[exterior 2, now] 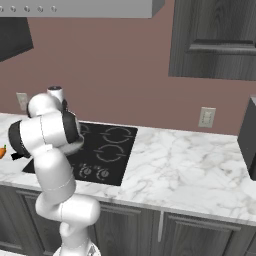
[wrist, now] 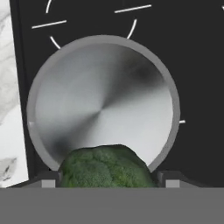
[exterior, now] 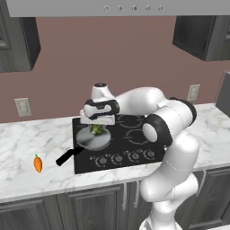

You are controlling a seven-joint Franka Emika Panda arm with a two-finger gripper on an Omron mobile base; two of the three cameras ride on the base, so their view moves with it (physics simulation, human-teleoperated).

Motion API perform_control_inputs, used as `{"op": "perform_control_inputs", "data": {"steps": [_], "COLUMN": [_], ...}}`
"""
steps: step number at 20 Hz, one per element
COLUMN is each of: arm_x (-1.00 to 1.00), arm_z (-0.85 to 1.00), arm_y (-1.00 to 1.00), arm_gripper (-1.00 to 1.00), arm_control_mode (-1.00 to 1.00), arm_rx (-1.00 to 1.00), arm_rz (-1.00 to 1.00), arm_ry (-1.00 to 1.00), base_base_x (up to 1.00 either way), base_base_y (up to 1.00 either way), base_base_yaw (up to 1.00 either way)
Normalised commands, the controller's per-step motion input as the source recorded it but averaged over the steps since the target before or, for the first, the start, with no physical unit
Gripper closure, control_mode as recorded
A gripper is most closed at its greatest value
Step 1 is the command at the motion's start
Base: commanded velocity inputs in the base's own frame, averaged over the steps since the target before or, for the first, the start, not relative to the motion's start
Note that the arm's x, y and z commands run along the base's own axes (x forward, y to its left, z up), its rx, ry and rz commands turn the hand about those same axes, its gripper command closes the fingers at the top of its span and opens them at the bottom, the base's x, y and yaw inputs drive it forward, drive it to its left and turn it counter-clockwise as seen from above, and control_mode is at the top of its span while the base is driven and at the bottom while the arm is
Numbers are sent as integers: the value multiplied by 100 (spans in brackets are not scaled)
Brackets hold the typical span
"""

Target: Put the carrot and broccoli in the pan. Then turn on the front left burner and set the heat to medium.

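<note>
My gripper (exterior: 96, 128) hangs over the stove, shut on the broccoli (exterior: 96, 131), a dark-green floret. In the hand view the broccoli (wrist: 105, 168) sits between my two fingertips (wrist: 49, 180) at the bottom. Right below it is the pan (wrist: 103, 109), round, silver-grey and with nothing in it. The pan (exterior: 92, 140) stands on the front left burner, and its black handle (exterior: 67, 156) points out over the counter to the left. On the marble counter left of the stove lies the small orange carrot (exterior: 38, 163), also at the left edge of the right base view (exterior 2: 3, 151).
The black cooktop (exterior: 130, 134) has a row of knobs (exterior: 126, 157) along its front edge. Wall outlets (exterior: 22, 107) sit behind the counter. Marble counter (exterior 2: 190, 165) stretches to the right of the stove, up to a dark appliance (exterior 2: 248, 145) at the right edge.
</note>
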Motion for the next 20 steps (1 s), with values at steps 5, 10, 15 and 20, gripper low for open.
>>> {"op": "perform_control_inputs", "data": {"steps": [5,10,15,20], "arm_x": [26,1,0,0], "arm_z": [-15,-37,-35,-5], "arm_y": [4,0,0,0], "arm_gripper": [100,100,100,100], "arm_control_mode": [-100,-100,-100,-100], "arm_rx": [-1,0,0,0], "arm_rz": [0,0,0,0], "arm_ry": [0,0,0,0], "base_base_x": [0,0,0,0], "base_base_y": [0,0,0,0], "base_base_yaw": [0,0,0,0]}}
